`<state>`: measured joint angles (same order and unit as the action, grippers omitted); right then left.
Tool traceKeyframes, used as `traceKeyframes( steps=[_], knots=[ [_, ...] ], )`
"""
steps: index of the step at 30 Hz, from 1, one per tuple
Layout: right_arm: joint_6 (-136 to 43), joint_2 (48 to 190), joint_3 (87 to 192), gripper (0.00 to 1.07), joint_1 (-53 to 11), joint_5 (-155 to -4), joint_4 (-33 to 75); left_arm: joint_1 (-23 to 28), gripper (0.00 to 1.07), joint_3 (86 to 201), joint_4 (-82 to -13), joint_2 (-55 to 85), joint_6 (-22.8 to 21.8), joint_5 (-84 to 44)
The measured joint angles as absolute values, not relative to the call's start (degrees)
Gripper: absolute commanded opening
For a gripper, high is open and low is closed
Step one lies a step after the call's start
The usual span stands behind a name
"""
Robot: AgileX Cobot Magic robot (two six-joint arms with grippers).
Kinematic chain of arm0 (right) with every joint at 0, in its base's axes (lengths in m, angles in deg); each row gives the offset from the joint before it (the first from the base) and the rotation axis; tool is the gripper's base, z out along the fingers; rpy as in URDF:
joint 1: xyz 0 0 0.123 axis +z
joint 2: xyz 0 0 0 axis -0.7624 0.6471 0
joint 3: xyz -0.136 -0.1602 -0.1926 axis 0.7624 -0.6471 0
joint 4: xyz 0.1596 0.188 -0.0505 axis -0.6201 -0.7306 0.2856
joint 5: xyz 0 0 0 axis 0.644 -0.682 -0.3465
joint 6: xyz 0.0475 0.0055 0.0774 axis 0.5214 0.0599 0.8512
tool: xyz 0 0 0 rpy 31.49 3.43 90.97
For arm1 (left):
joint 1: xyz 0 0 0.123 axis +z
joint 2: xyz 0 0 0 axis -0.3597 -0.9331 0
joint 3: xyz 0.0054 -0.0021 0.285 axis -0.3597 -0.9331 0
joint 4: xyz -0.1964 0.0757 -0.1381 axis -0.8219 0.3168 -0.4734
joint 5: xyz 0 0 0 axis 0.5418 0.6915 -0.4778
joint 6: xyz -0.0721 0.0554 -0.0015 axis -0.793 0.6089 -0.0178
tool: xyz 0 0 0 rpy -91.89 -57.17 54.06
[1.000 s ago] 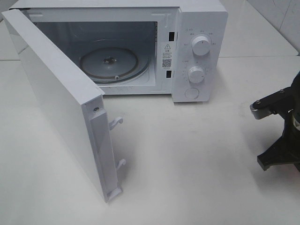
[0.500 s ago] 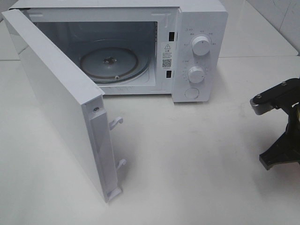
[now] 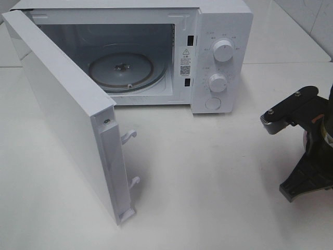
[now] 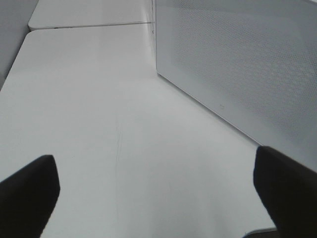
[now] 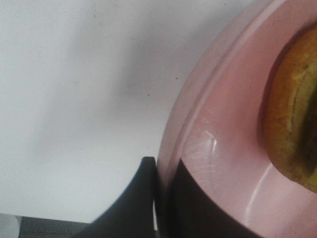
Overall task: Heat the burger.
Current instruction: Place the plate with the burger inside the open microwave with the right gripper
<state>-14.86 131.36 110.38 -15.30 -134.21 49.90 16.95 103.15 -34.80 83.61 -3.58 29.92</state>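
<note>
Counter: one white counter [image 3: 208, 172] carries everything in the scene.
Microwave: one white microwave [image 3: 221, 31] stands at the back of the counter.
Door: its one door [image 3: 62, 120] is swung wide open to the left side of the high view, with two white latch hooks [image 3: 129, 136] on its free edge.
Turntable: one round glass turntable [image 3: 122, 70] lies bare inside the oven.
Controls: two round dials [image 3: 223, 50], one above the other, and one round button [image 3: 212, 103] beneath them.
Left fingers: the two dark left fingers [image 4: 29, 188] are spread wide and released, holding nothing, above bare counter beside the door's dotted outer face.
Right arm: one black right arm [image 3: 307, 135] shows at the right edge of the high view, well apart from the microwave.
Right fingers: the right fingers [image 5: 131, 203] are clenched on the rim of one pink plate [image 5: 223, 124].
Burger: one burger [image 5: 292, 124] sits on that plate; only its golden-brown edge shows, and only in the right wrist view.
</note>
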Motion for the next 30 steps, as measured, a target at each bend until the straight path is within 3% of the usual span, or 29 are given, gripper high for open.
traceKeyframes(
  steps=[17,30],
  knots=[
    [-16.98,131.36,110.38,0.0,1.55,-137.76,49.39,16.95,1.0,103.15,-34.8,83.61,-3.58,29.92],
    [-19.91,131.36,110.38,0.0,10.48,-137.82,49.33,16.95,1.0,103.15,-34.8,83.61,-3.58,29.92]
  ],
)
